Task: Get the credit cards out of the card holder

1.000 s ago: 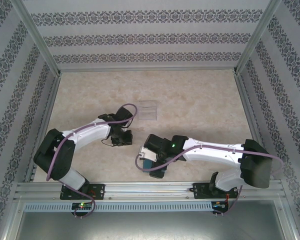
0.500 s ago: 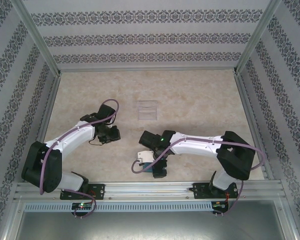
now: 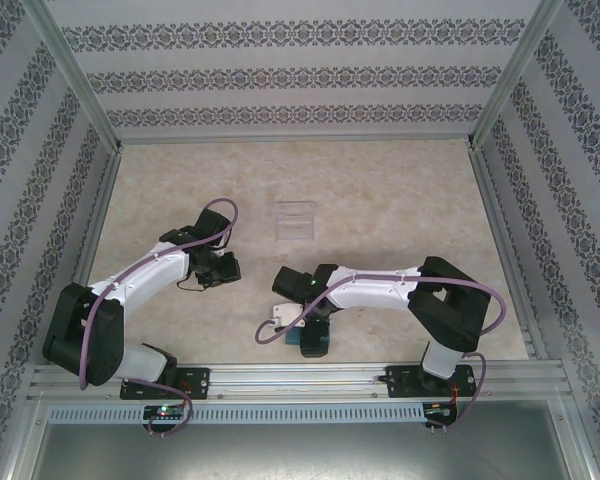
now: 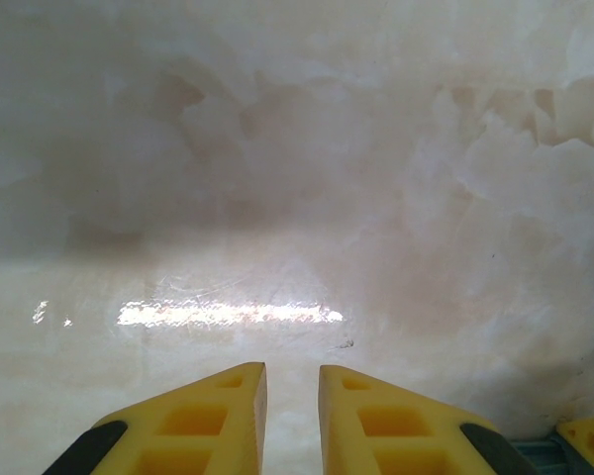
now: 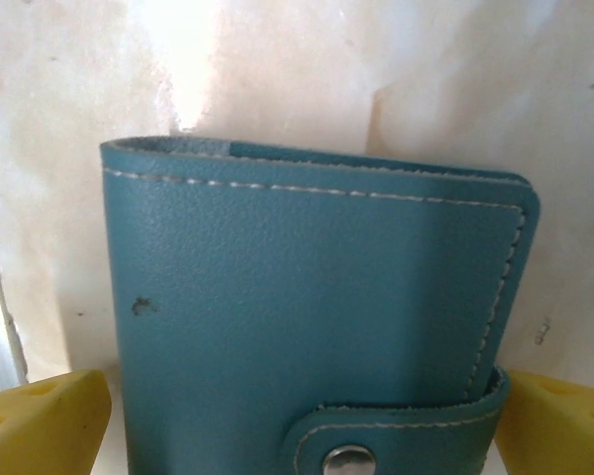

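The card holder [image 5: 317, 307] is a teal bifold lying closed on the table, its strap tab [image 5: 396, 435] snapped over the front. In the top view it [image 3: 315, 345] sits near the front rail. My right gripper [image 5: 302, 391] hangs over it, open wide, one yellow fingertip [image 5: 49, 416] beside each side edge. From above, the right gripper [image 3: 312, 332] covers most of the holder. The credit cards are hidden. My left gripper [image 4: 292, 368] is left of it over bare table. Its fingers are almost together with only a narrow slit and nothing between them. The left gripper [image 3: 223, 268] also appears from above.
A clear plastic tray [image 3: 294, 220] lies flat on the marble-patterned table [image 3: 400, 200], beyond both grippers. Patterned walls with metal posts close in the sides and back. The aluminium front rail [image 3: 300, 378] runs just in front of the holder.
The right arm lowered its gripper over the holder. The left arm drew back to the left early on, then held still.
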